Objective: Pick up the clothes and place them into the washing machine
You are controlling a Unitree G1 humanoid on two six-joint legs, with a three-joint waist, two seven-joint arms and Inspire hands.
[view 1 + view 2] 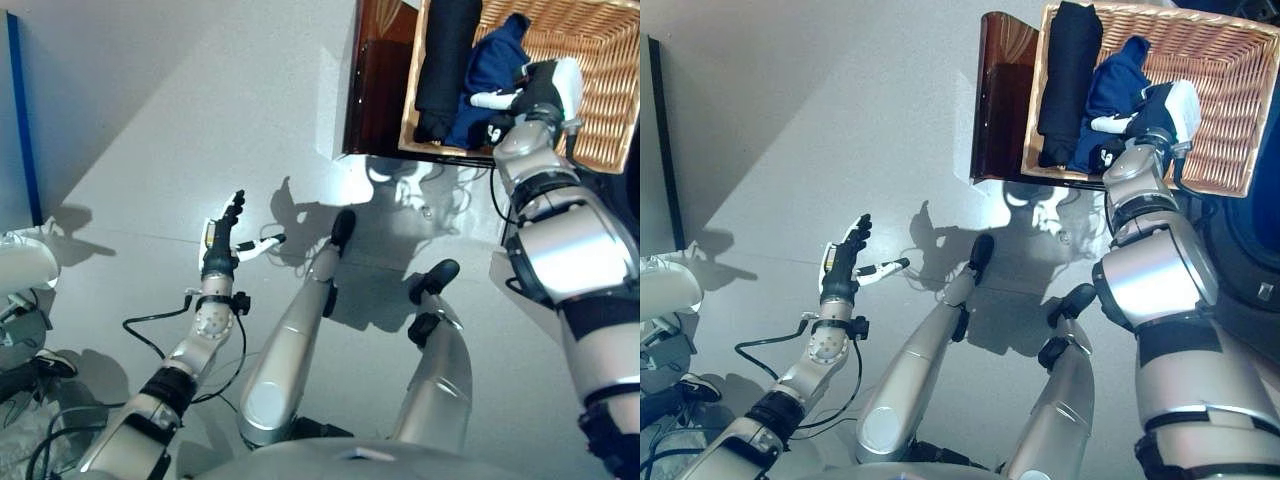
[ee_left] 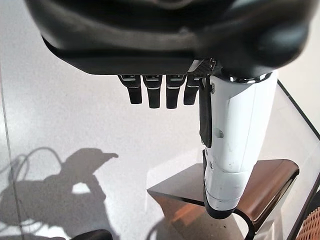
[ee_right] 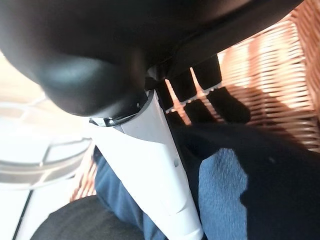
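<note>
The right hand (image 1: 1140,118) is reaching down into the wicker basket (image 1: 1230,90), which is sitting on a small dark wooden stand (image 1: 998,95). Inside the basket, a crumpled blue garment (image 1: 1115,80) is lying against a rolled black garment (image 1: 1068,70) on the side nearer the stand's open end. The hand is hanging just over the blue garment — its fingers (image 3: 200,82) are curling closed around it, the white-covered thumb lying along the blue cloth.

The left hand (image 1: 222,240) is hanging idle over the floor, well away from the basket, with its fingers spread loosely and nothing in them.

No washing machine can be made out with any certainty, so the clothes are all still waiting in the basket. To do this grasp well, the right hand should probably be sinking deeper into the blue bundle and gathering a thick fold between thumb and fingers — pinching only a loose edge risks the cloth trailing or snagging on the basket's rim during the lift.
</note>
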